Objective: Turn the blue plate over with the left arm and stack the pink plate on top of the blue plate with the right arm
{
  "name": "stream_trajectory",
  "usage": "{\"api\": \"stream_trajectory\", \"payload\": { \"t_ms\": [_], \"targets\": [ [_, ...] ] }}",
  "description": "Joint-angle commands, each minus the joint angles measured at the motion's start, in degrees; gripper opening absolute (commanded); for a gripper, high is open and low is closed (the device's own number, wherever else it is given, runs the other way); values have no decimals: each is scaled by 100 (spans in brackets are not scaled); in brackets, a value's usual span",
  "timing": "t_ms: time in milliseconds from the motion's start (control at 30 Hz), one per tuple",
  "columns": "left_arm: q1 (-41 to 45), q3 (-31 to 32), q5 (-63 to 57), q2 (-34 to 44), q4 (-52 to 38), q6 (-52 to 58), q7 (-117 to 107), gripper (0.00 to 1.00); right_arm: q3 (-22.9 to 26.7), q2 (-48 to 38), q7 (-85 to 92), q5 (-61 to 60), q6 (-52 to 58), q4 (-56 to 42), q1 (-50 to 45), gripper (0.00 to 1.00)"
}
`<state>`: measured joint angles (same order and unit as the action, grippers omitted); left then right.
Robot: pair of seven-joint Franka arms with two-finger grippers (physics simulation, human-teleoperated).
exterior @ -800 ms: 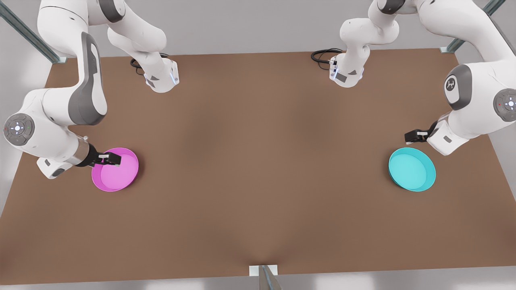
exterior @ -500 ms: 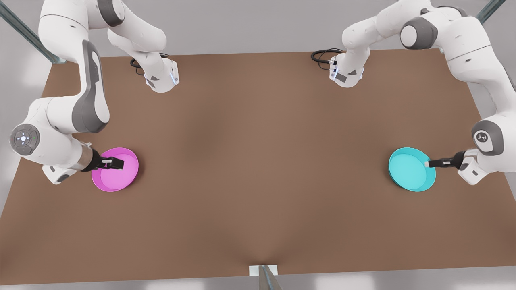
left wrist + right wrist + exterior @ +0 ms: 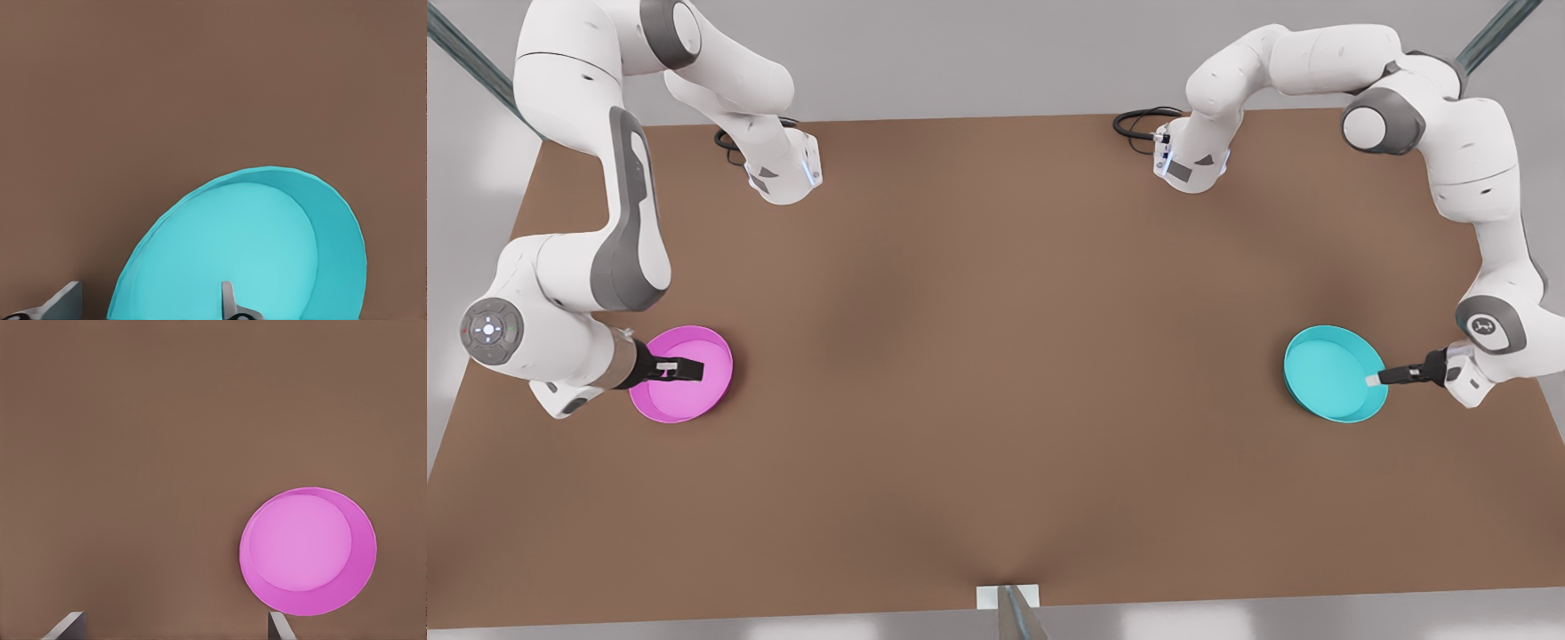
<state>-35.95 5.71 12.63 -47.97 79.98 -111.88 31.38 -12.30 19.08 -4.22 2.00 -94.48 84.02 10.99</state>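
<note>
Blue plate (image 3: 1334, 373) sits rim-up on the brown table (image 3: 996, 356), right side of the front view. Left hand (image 3: 1376, 379) at its right rim, fingers spread, one inside the rim, one outside. Pink plate (image 3: 682, 374) at left, rim-up; right hand (image 3: 690, 371) above it, fingers apart, nothing held.

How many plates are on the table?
2. The pink plate lies at the front view's left, under the right gripper. The blue plate lies at the front view's right, with the left gripper at its rim.
</note>
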Motion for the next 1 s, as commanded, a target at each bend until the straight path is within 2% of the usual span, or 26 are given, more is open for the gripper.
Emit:
{"api": "stream_trajectory", "payload": {
  "t_ms": [0, 33, 100, 133, 667, 733, 767, 833, 967],
  "targets": [
    [0, 0, 90, -2, 0, 0, 0, 100, 0, 0, 0, -7, 9, -8, -1, 100],
    [0, 0, 90, -19, 0, 0, 0, 100, 0, 0, 0, -7, 0, -9, -1, 100],
    [0, 0, 81, -54, 0, 0, 0, 77, 0, 0, 0, 2, 9, -9, 8, 100],
    [-9, 0, 73, -72, 0, 0, 9, 73, 0, 0, 0, 2, 9, -9, 8, 100],
    [-176, 9, 275, -239, 0, 53, 457, 67, 0, 8, 61, -77, 61, -8, 25, 100],
    [-176, 9, 275, -239, 0, 53, 457, 62, -9, 0, 26, -288, 79, 0, 52, 100],
    [-176, 9, 275, -239, 0, 53, 457, 54, -9, 0, 61, -306, 70, 0, 78, 100],
    [-176, 9, 327, -239, 0, 53, 457, 49, 0, 8, -18, -534, 70, 18, 78, 100],
    [-176, 9, 327, -239, -9, 53, 457, 45, -35, 0, -18, -236, 342, 0, 43, 100]
  ]
}}
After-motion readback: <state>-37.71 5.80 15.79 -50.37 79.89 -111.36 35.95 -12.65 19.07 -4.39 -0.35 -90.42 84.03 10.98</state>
